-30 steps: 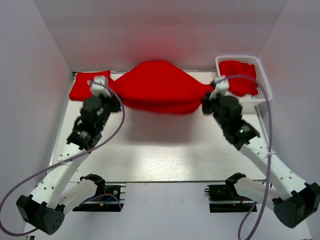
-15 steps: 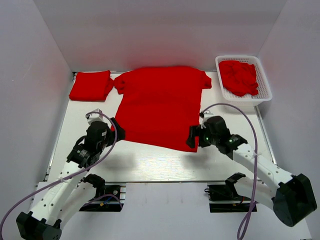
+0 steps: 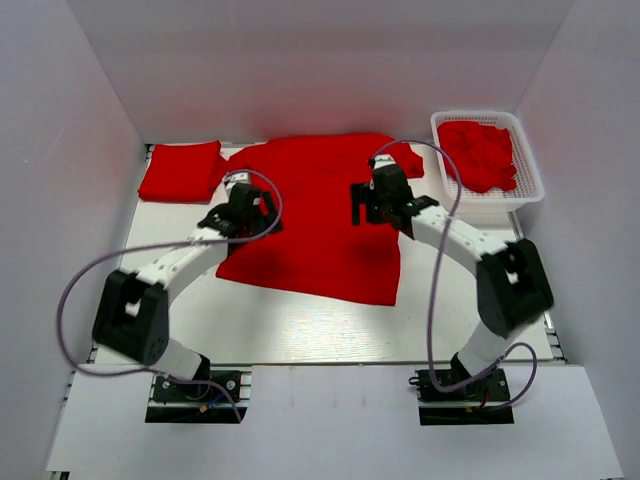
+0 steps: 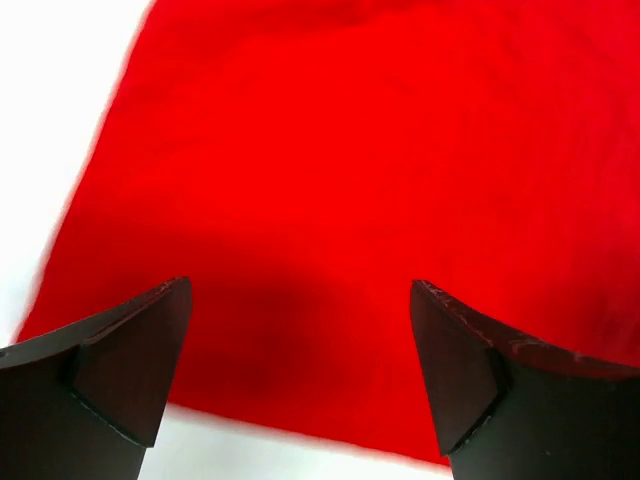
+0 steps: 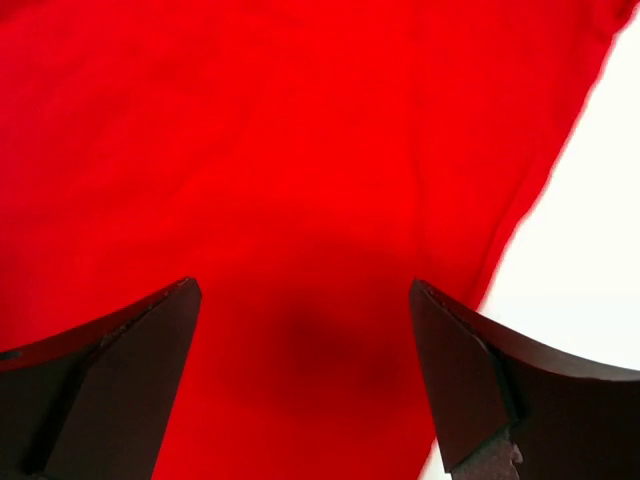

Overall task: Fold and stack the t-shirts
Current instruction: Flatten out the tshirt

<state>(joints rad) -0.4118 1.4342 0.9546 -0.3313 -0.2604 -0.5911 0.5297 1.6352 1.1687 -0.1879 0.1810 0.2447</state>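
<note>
One bright red t-shirt spread flat, plain, left gripper and right gripper gaping wide above it, empty

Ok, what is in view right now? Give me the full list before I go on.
spread t-shirt: one, red, flat in the middle of the table
folded t-shirt: one, red, far left corner
crumpled t-shirts: count unclear, red, heaped in the basket
basket: one, white, far right corner
table: one, white, under everything
left tool: one, black, open, over the spread t-shirt's left side
right tool: one, black, open, over its right side
</note>
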